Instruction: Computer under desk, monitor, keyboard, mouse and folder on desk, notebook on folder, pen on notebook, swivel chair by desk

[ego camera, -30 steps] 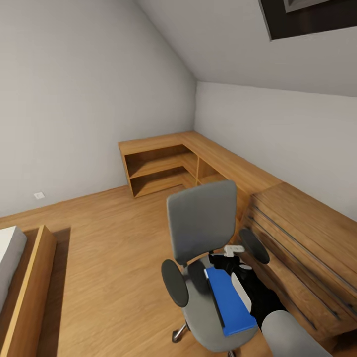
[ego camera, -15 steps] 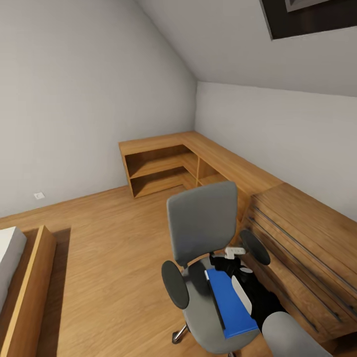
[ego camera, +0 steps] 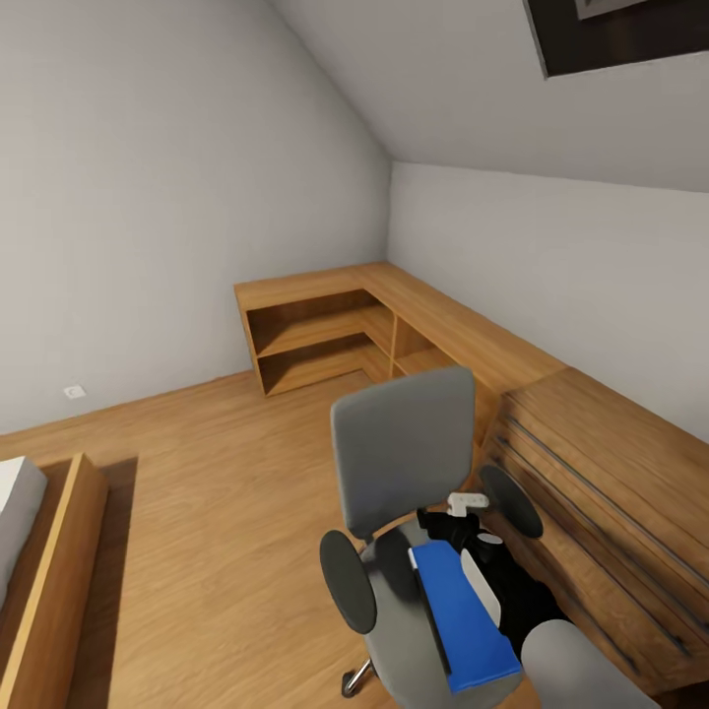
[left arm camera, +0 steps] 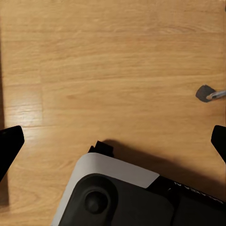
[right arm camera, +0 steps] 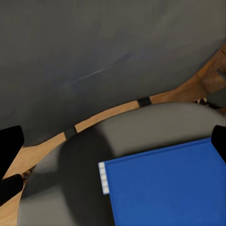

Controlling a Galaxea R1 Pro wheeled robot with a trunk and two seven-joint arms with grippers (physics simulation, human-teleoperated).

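Observation:
The grey swivel chair [ego camera: 402,455] stands on the wood floor with its front towards me. The bright blue folder [ego camera: 465,618] lies flat on its seat [right arm camera: 141,127]. My right arm [ego camera: 504,583] reaches over the seat from the right. In the right wrist view the right gripper [right arm camera: 115,141] is open above the folder [right arm camera: 169,188], its black fingertips [right arm camera: 10,143] far apart and holding nothing. My left gripper [left arm camera: 113,143] is open over bare floor, near a black chair castor [left arm camera: 204,92]. The desk, computer, monitor, keyboard, mouse, notebook and pen are out of view.
A light-wood drawer chest [ego camera: 606,507] stands close to the right of the chair. A low wooden shelf unit [ego camera: 325,335] fills the far corner under the sloped ceiling. A bed frame [ego camera: 54,581] is at the left. Between the bed and the chair lies open floor [ego camera: 217,492]. My base [left arm camera: 117,195] shows below the left gripper.
The whole picture has shifted slightly, so the camera moved. Chair, folder and right arm keep the same places relative to one another.

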